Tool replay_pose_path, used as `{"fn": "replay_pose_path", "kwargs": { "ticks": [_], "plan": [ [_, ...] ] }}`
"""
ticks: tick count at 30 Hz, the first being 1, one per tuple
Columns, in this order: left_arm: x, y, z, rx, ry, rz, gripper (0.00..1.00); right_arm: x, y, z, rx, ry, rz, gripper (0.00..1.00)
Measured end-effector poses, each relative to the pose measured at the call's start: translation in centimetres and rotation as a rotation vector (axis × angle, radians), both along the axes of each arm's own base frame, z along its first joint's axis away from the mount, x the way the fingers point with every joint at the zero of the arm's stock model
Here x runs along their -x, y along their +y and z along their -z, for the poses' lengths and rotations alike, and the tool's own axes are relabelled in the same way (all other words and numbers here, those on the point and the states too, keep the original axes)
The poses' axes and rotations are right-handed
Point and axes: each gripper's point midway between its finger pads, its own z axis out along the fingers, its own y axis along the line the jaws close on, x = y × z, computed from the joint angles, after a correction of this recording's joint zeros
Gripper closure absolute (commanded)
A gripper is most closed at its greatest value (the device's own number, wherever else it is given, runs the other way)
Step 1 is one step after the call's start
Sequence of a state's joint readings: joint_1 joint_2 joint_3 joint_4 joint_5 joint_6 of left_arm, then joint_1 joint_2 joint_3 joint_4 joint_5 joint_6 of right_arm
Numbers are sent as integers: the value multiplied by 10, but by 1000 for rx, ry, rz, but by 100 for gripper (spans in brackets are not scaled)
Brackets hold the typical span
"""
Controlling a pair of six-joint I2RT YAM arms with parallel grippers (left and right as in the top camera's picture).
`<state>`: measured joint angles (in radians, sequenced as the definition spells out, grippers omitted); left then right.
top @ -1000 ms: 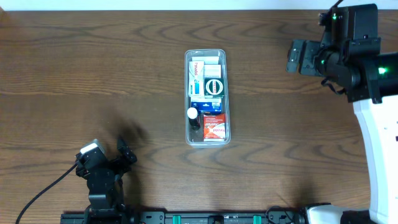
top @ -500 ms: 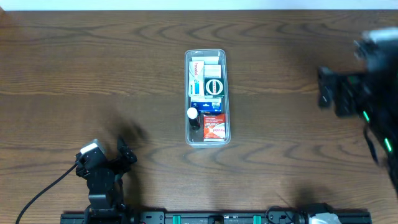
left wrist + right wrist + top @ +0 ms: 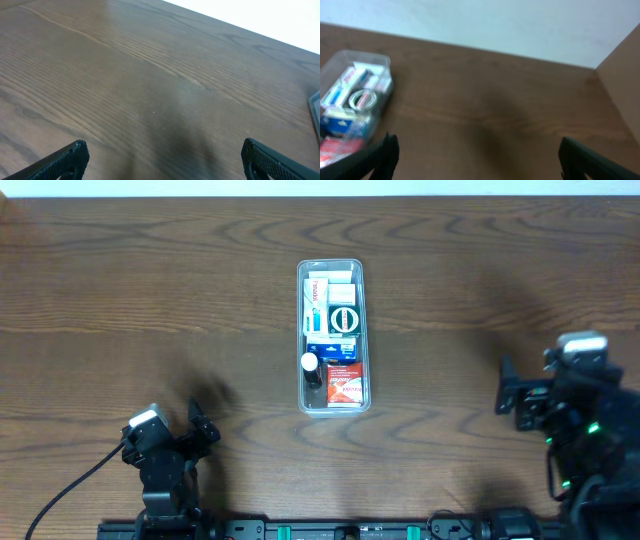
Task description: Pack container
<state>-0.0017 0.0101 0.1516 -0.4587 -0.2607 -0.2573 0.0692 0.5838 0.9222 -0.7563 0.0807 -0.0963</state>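
The clear plastic container [image 3: 333, 405] stands in the middle of the table, long axis front to back, filled with several small boxes and a small bottle. It also shows at the left edge of the right wrist view [image 3: 380, 62], blurred. My left gripper [image 3: 205, 428] is at the front left, open and empty, its fingertips wide apart over bare wood in the left wrist view [image 3: 162, 160]. My right gripper [image 3: 505, 395] is at the front right, open and empty, far right of the container, as the right wrist view [image 3: 477, 157] shows.
The dark wood table [image 3: 150, 300] reaches a white wall at the back [image 3: 495, 25]. A cable [image 3: 70, 485] trails from the left arm towards the front left. A corner of the container's rim shows at the right edge of the left wrist view [image 3: 316, 107].
My right arm has swung from the back right of the table down to the front right, away from the container. The left arm and the container have not moved.
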Motion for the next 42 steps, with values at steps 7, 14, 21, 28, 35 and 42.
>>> {"fn": "replay_pose_path", "kwargs": {
  "ticks": [7,14,21,28,35,42],
  "plan": [
    [0,0,0,0,0,0,2,15,5,58,-22,-122,-33,1],
    [0,0,0,0,0,0,2,27,7,93,-31,-195,-48,1],
    [0,0,0,0,0,0,2,19,8,123,-32,-163,-53,1],
    [0,0,0,0,0,0,2,9,10,163,-33,-119,-58,1],
    [0,0,0,0,0,0,2,7,10,164,-33,-127,-59,1],
    [0,0,0,0,0,0,2,7,10,164,-33,-127,-59,1]
  ]
}}
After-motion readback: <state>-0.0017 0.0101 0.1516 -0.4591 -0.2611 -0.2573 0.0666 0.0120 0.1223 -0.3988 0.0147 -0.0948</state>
